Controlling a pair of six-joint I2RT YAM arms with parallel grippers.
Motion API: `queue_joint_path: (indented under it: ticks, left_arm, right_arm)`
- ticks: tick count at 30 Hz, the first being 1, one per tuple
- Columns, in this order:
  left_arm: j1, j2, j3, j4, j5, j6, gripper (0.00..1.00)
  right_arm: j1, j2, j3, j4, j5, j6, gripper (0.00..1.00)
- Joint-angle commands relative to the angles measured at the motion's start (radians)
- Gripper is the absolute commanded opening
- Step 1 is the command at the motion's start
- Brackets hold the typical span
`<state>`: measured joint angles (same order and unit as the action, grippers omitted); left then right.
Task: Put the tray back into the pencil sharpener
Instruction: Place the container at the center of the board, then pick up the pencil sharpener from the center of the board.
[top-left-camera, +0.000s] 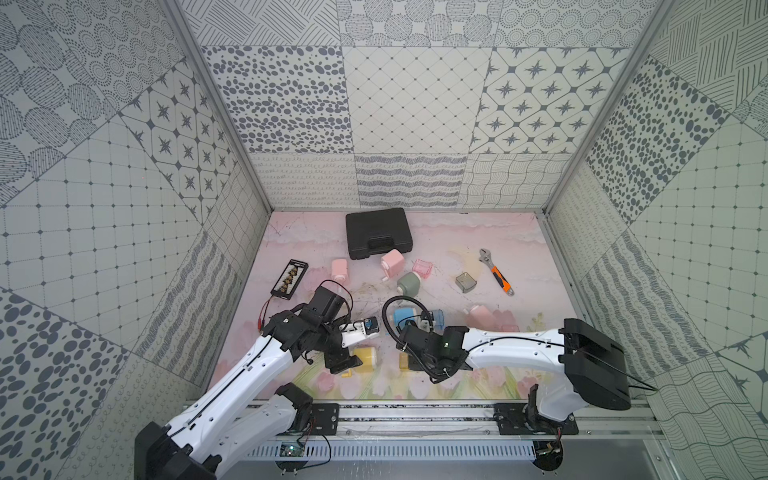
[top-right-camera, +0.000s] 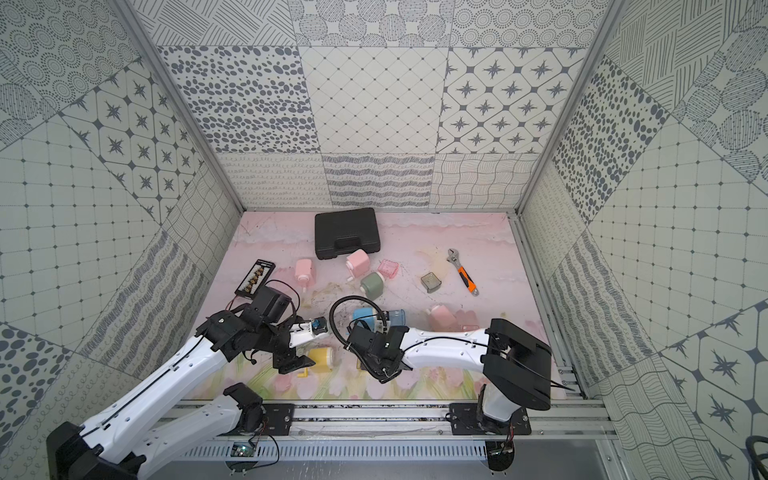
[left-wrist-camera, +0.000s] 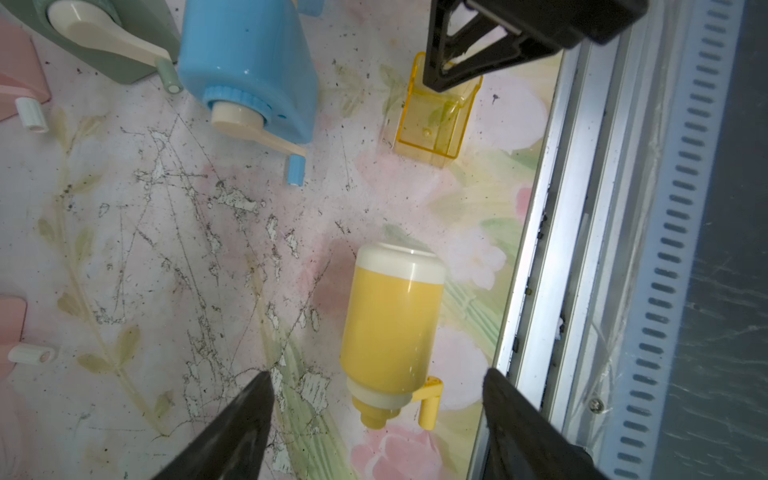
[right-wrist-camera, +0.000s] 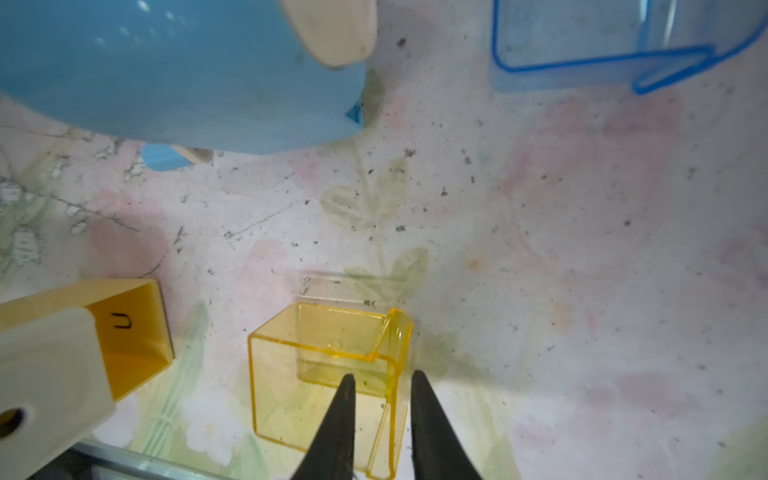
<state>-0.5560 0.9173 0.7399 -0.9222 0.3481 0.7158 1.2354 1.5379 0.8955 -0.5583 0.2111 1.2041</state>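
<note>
I'm standing over a worn, scratched floral mat (top-left-camera: 457, 232), taking 12 o'clock as the back wall in the top views. A matte black moulded plastic case (top-left-camera: 378, 232) is lying flat at 12 o'clock.

The yellow pencil sharpener (left-wrist-camera: 392, 328) is lying on its side at about 7 o'clock, close to the front rail. It is a glossy, rounded block with a cream-white face at one end and a small angled crank at the other. Its long axis is running roughly 3 to 9 o'clock, with the crank end pointing toward 9 and the white face toward 3. In the right wrist view its square hollow slot is showing.

The left gripper (left-wrist-camera: 377, 372) is hovering above the sharpener with its black wedge-shaped jaws spread wide, gripping nothing.

A shiny blue sharpener (left-wrist-camera: 249, 62) is sitting near the mat's middle, with a clear blue tray (right-wrist-camera: 602, 41) beside it.

The yellow tray (right-wrist-camera: 282, 386) is sitting at 6 o'clock, at 3 o'clock of the yellow sharpener, near it but apart. It is a small, clear amber plastic box, standing open side up, with a curved lip on one wall.

The right gripper (right-wrist-camera: 382, 374) is straddling that lipped wall. Its jaws are slightly parted, and daylight is showing on both sides of the plastic.
</note>
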Motion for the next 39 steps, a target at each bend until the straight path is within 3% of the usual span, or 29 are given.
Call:
queue_joint_path:
  ticks: [1, 13, 23, 34, 39]
  left_arm:
    - [-0.023, 0.047, -0.019, 0.019, -0.038, 0.051, 0.79]
    - [-0.070, 0.160, -0.071, 0.134, -0.074, 0.118, 0.69]
    - [-0.093, 0.232, -0.088, 0.187, -0.055, 0.133, 0.55]
    - [-0.118, 0.252, -0.093, 0.241, -0.043, 0.126, 0.38]
    - [-0.186, 0.205, -0.135, 0.341, -0.058, 0.079, 0.33]
  right_arm:
    - [0.004, -0.069, -0.065, 0.115, 0.024, 0.029, 0.30]
    - [-0.013, -0.227, -0.265, 0.328, 0.017, 0.081, 0.37]
    - [-0.069, -0.238, -0.317, 0.435, -0.127, 0.022, 0.38]
    - [-0.113, -0.321, -0.351, 0.401, -0.128, -0.028, 0.36]
    - [-0.151, -0.338, -0.382, 0.412, -0.182, -0.035, 0.35]
